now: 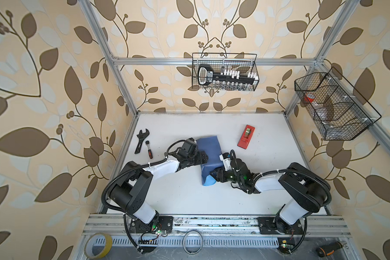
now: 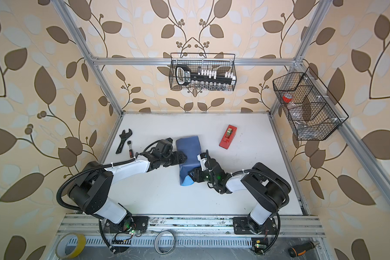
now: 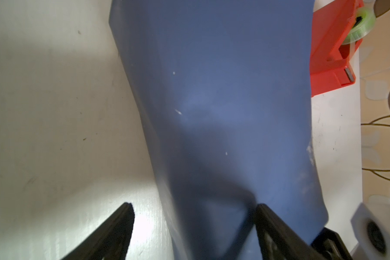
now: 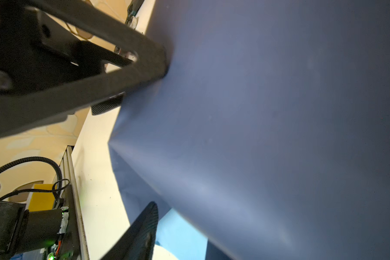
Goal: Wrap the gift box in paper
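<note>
Find the large, thin sheet of paper (image 1: 208,147) folded slate-blue face outward into a long bundle in the middle of the white tabletop (image 1: 189,198), with a lip of its sky-blue face poking out at the near end. Look in vain for the flat, dark, lidded gift box: wholly covered, presumably inside the squared-off far part of the bundle.

Note the left gripper (image 1: 204,157) against the bundle's left flank, jaws spread wide and holding nothing. See one finger (image 3: 267,216) lying on the paper and its partner over bare table just beside the paper's edge. Note the right gripper (image 1: 213,176) at the near right corner, beside the sky-blue lip. Impossible to say whether clamped on the paper or merely resting there (only one finger shows in its wrist view).

Judged as the step in hand: snugging the fold around the box.
- Press flat rather than pinch.
- Keep the crease tight against the hidden box's edge.
- Push slowly, so as not to slide the box inside its cover.
- Tuck the loose lip under before releasing either side.
- Leave the red plastic tape dispenser (image 1: 246,136), well apart at the far right, until the seam lies flat.
</note>
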{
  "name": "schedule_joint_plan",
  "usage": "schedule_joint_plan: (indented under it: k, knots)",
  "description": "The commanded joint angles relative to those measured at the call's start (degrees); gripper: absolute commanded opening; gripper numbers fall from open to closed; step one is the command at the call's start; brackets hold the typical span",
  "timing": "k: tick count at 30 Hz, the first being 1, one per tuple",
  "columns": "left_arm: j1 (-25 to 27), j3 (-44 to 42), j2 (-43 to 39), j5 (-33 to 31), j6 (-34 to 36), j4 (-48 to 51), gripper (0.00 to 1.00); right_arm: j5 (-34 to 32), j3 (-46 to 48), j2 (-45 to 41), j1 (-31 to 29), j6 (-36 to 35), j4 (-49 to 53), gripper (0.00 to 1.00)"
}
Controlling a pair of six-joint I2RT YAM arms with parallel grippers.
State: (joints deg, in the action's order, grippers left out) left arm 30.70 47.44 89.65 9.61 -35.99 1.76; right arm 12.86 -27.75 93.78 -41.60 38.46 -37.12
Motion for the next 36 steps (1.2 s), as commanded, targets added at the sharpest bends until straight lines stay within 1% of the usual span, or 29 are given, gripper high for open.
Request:
schedule_joint_plan:
  k: [1,6,11,16,23,28,36]
  knots:
    - [0.1,-1.56,1.97,-0.93,0.85,5.76,0.85,1.68,0.24,-2.05,-0.38,0.8,-0.18,0.61]
    - [0.14,-1.47,1.95,-0.87,0.9,5.8,0.85,1.55,-0.76,-0.83,-0.44,0.75,-0.37,0.61]
    - [0.09,-1.56,1.65,-0.94,1.01,5.97,0.85,1.54,-0.98,2.71,0.4,0.38,-1.29,0.61]
    - [0.09,-1.52,1.61,-0.92,1.01,6.06,0.85,2.3,0.94,5.18,0.27,1.0,-3.39,0.6]
    - [0.08,-1.6,1.67,-0.89,1.01,5.97,0.85,1.91,3.37,3.49,-1.89,1.53,-3.39,0.6]
    - [0.08,-1.54,1.41,-1.08,1.09,6.24,0.85,1.84,4.28,0.61,-1.59,0.66,-1.37,0.6]
    - [0.13,-1.48,1.81,-0.82,1.01,5.98,0.85,3.09,1.7,1.87,3.32,-0.92,-0.14,0.6]
